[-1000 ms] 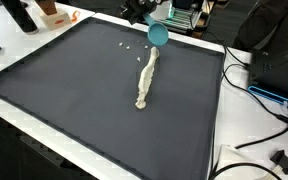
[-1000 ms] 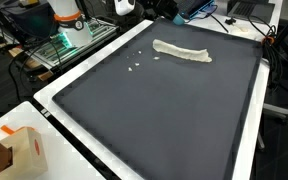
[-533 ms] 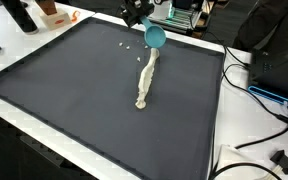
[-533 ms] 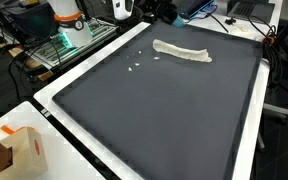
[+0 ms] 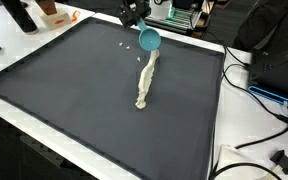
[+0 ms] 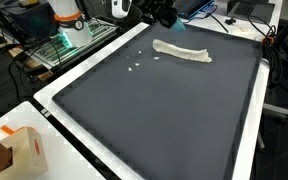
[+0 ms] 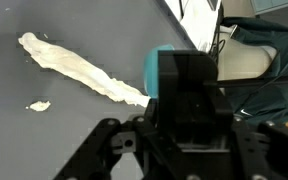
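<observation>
One thing held: a teal cup, pinched between the fingers of the gripper and clear of any surface.
Where the cup was: in the air over the far end of the dark mat, just above the upper tip of the white strip.
Progress: the cup was up and not set down. The strip lay flat and untouched, with a few white crumbs near it.
Arm pose: it reached in from the mat's far edge, wrist tipped downward, with the cup hanging below it and tilted toward the mat.
</observation>
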Controlling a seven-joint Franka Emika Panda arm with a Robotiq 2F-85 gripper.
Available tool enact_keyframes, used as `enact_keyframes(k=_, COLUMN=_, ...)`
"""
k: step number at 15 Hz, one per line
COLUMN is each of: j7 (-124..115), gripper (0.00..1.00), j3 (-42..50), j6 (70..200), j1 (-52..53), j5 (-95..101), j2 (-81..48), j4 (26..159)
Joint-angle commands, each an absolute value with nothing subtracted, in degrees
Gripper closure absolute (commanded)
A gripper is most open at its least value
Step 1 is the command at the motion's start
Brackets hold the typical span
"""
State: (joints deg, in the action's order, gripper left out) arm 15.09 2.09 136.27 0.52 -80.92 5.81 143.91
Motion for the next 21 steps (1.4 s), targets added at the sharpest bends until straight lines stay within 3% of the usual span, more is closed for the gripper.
enact_keyframes(k=1, j7=9.61, gripper=0.75, j3=0.32, j6=140.36, j1=0.27, j5=-78.47, j2=7.65, j4=144.82)
enact_keyframes(k=12, j7=-11.33, gripper=0.75, j3=-2.77, j6=145.95, j1=0.16, j5=-56.22, j2=10.82, j4=145.44)
enact_keyframes(k=21, j7=-37.33, gripper=0.75, j3=-4.66, j6=132.59, j1=-1.49, j5=-17.86, j2=11.77, j4=140.52)
